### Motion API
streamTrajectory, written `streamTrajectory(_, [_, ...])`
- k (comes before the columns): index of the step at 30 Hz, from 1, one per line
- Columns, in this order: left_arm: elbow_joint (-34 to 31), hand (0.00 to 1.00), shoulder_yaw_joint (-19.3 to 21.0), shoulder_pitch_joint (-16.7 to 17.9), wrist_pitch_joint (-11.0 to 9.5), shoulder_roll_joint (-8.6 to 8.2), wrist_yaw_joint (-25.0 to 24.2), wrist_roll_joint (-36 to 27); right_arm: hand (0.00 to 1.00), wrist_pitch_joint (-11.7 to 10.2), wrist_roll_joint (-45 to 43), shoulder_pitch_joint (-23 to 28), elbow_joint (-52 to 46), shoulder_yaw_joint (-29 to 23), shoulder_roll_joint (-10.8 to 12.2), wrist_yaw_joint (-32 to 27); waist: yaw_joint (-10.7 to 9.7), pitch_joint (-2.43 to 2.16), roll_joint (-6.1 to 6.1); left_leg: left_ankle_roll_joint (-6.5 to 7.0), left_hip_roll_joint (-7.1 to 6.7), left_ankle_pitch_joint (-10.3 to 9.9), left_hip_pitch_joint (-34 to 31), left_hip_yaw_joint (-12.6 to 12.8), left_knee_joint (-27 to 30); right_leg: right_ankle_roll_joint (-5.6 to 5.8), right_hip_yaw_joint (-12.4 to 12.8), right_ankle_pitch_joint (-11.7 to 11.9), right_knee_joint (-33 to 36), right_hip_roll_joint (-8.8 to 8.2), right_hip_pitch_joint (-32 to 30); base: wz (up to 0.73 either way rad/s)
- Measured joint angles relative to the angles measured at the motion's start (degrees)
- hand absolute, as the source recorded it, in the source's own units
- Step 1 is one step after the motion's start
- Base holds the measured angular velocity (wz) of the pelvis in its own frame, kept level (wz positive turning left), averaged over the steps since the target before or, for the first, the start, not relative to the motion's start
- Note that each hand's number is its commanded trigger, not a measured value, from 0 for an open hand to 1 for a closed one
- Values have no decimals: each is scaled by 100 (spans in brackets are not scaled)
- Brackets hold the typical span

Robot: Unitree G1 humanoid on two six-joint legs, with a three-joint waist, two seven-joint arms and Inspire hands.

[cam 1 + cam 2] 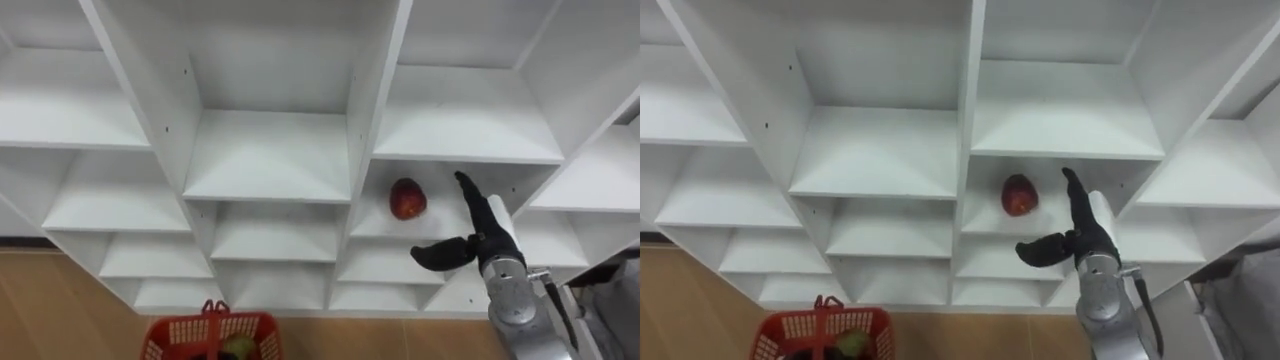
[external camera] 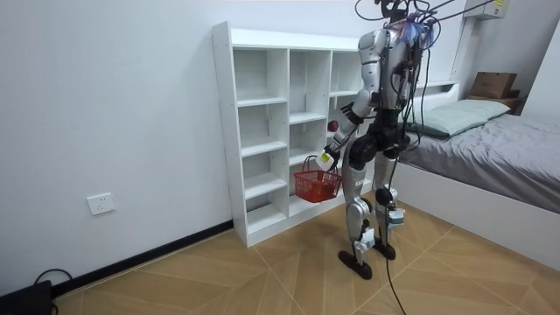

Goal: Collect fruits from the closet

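A red apple (image 1: 407, 198) lies on a middle shelf of the white closet (image 1: 270, 160), in the column right of centre. My right hand (image 1: 487, 236) is open just right of and below the apple, fingers straight and thumb spread left, not touching it. A red basket (image 1: 210, 338) with a green fruit (image 1: 238, 346) inside hangs low at my left. In the room view I stand facing the closet (image 2: 262, 131), and my left hand (image 2: 325, 160) holds the basket (image 2: 317, 185) by its handle, off the floor.
The other closet compartments are bare white shelves split by upright dividers (image 1: 375, 100). Wooden floor (image 1: 60, 310) runs below. A bed (image 2: 499, 149) stands behind me at the room view's right.
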Motion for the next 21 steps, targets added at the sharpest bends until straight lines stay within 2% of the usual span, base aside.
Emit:
streamTrajectory(4, [1, 100, -105, -177, 1, 37, 0, 10, 0, -19, 215, -293, 371, 9, -15, -64, 53, -10, -36, 0, 2, 0, -291, -92, 142, -6, -80, 6, 103, -17, -248, 11])
streamTrajectory(9, [25, 100, -115, -413, -3, 50, -3, 6, 0, -37, 463, -831, 1036, -3, -18, -311, 141, 10, -7, 0, 15, 0, -583, -131, 292, -25, -124, 19, 194, -21, -478, 4])
streamTrajectory(13, [24, 100, -156, -485, -14, 74, -8, 20, 0, -77, 537, -1068, 1184, -3, -38, -555, 165, 12, -9, -3, 31, 1, -804, -171, 378, -42, -176, 43, 207, -13, -647, 7])
streamTrajectory(15, [77, 100, -154, -603, -14, 66, -52, 12, 0, -104, 719, -1155, 1202, 1, -128, -673, 283, 18, -16, -11, 56, 5, -959, -174, 416, -61, -207, 76, 209, -6, -784, 0])
streamTrajectory(21, [280, 100, -162, -712, -14, 61, -97, 17, 0, -105, 936, -1485, 1484, 4, -253, -793, 400, 42, -56, -23, 47, 13, -1078, -244, 431, -64, -256, 78, 190, -9, -872, 3])
